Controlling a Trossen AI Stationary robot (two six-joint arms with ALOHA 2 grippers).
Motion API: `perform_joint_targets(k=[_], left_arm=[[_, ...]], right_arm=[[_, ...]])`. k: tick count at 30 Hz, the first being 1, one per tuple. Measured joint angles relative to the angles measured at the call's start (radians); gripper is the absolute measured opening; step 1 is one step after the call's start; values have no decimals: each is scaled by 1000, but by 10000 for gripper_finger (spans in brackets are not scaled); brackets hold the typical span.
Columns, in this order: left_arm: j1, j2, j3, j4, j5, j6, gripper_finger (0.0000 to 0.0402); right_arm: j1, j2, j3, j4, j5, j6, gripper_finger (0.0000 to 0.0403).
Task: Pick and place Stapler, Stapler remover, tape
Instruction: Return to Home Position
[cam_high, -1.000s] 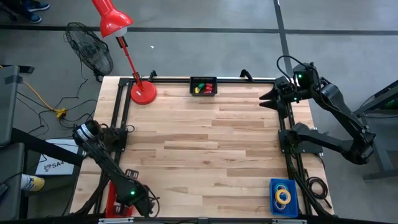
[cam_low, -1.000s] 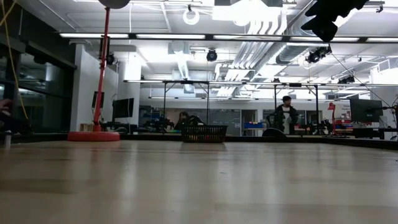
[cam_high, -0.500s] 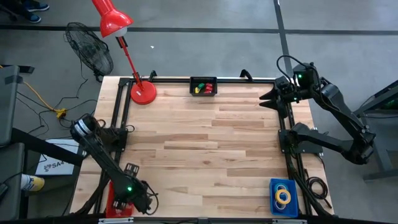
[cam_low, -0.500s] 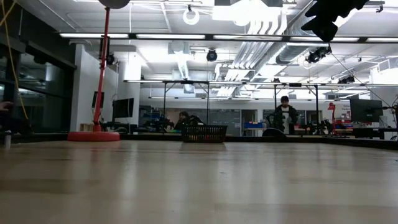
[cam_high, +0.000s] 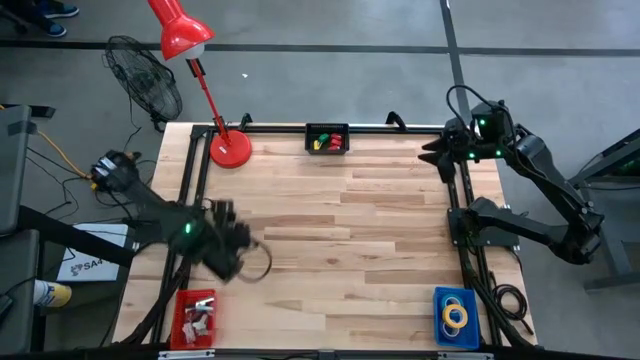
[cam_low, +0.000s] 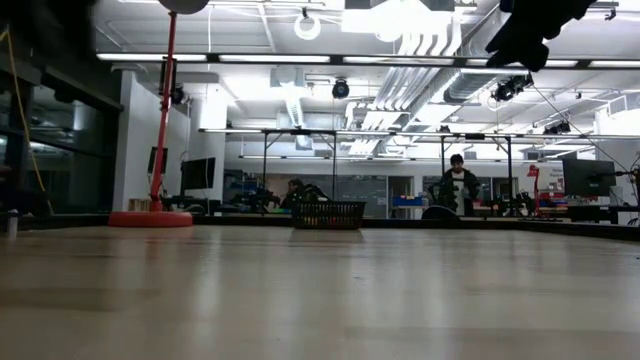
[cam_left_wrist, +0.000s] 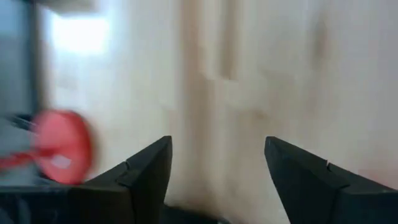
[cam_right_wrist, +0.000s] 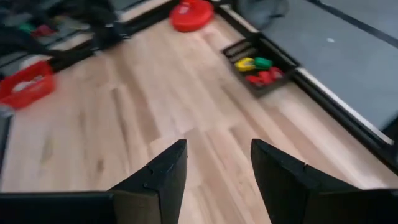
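The worktop (cam_high: 380, 250) is pale wood in smooth planks with a soft sheen. At upper left, the red lamp (cam_high: 182, 32) looks glossy. The black basket (cam_high: 327, 127) at top centre looks like matt plastic.

Table (cam_high: 340, 240) carries lamp (cam_high: 230, 150), black basket (cam_high: 309, 139), red basket (cam_high: 176, 318) (left corner), blue basket (cam_high: 438, 318).

We are in a big robotics lab: beyond the wooden tabletop (cam_low: 320, 290) we see bare ceiling pipes (cam_low: 420, 70), strip lights (cam_low: 150, 57), monitors (cam_low: 588, 177) and framed workbenches (cam_low: 298, 160). A person (cam_low: 458, 185) stands among them, and a fan (cam_high: 143, 75) sits on the grey floor (cam_high: 330, 25).
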Motion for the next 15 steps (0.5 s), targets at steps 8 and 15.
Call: perform_joint_targets(k=[8, 15], left_arm=[[341, -136, -47, 190, -243, 422, 227], [640, -365, -383, 771, -101, 691, 207]], right_arm=[[-9, 0, 0, 14, -37, 61, 169], [-140, -22, -60, 78, -314, -14, 169]])
